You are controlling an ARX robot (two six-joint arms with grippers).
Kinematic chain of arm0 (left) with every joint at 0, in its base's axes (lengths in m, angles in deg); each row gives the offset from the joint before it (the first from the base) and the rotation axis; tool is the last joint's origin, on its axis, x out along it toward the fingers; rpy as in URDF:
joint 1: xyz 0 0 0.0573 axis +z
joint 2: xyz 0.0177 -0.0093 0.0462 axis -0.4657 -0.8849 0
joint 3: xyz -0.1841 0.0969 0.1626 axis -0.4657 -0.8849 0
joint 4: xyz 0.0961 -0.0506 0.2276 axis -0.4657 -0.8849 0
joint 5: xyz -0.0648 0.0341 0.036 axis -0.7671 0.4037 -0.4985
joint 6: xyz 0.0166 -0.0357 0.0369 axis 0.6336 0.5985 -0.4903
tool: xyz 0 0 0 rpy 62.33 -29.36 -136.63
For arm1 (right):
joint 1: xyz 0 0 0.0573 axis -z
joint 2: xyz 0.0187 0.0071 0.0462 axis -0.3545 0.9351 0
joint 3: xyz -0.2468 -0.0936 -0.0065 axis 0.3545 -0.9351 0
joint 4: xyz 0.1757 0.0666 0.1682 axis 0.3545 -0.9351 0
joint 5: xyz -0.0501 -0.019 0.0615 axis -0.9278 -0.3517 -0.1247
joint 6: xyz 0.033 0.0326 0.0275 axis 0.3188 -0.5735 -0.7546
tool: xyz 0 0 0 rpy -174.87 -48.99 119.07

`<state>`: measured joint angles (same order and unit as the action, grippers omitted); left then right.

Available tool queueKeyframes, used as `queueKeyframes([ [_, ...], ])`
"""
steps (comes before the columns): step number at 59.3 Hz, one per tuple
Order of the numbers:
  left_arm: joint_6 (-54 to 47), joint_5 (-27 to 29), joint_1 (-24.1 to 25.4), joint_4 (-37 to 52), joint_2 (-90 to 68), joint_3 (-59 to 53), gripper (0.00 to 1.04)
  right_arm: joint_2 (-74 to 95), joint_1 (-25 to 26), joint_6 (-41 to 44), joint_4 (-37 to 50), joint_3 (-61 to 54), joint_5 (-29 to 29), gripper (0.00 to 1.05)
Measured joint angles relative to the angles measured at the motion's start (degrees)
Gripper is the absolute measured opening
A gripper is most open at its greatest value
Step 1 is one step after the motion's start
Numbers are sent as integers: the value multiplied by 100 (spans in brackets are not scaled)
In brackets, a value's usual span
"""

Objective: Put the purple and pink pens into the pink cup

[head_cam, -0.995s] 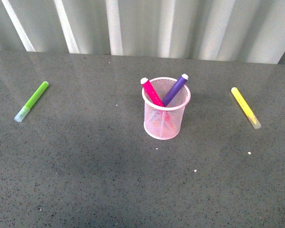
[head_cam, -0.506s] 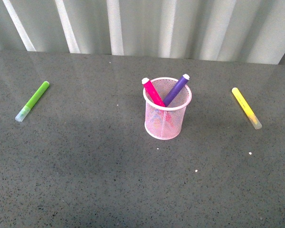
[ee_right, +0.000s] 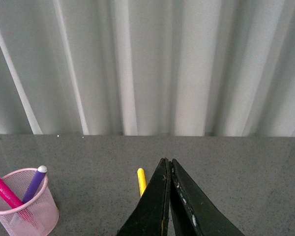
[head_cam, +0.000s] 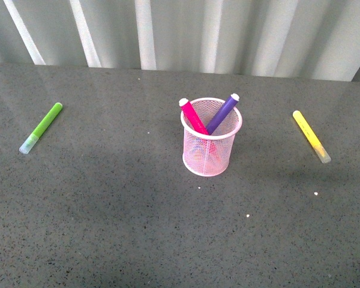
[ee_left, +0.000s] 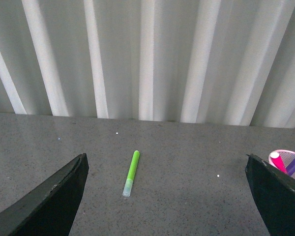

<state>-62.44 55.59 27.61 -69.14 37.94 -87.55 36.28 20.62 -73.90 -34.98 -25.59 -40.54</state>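
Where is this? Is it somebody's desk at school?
Probably not a school desk. It looks like a test bench for a robot: a bare grey speckled table, a plain white pleated curtain behind it, and only a pink cup and some pens set out.

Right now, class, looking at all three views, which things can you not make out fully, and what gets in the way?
- Yellow marker: in the right wrist view, the right gripper hides its lower part.
- Pink cup: in the left wrist view, the left gripper's finger and the picture edge cut it off.
- Pink pen and purple pen: front view, lower ends blurred behind the mesh.
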Motion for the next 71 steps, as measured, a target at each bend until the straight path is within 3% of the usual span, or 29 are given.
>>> queueKeyframes([
  [31,0,0,0,0,0,0,98,-1574,2,0,-1482,-9,0,3],
  [63,0,0,0,0,0,0,98,-2476,2,-2,-2376,-9,-2,3],
  [71,0,4,0,0,-2,0,98,-3285,2,-4,-3364,-9,-4,3],
])
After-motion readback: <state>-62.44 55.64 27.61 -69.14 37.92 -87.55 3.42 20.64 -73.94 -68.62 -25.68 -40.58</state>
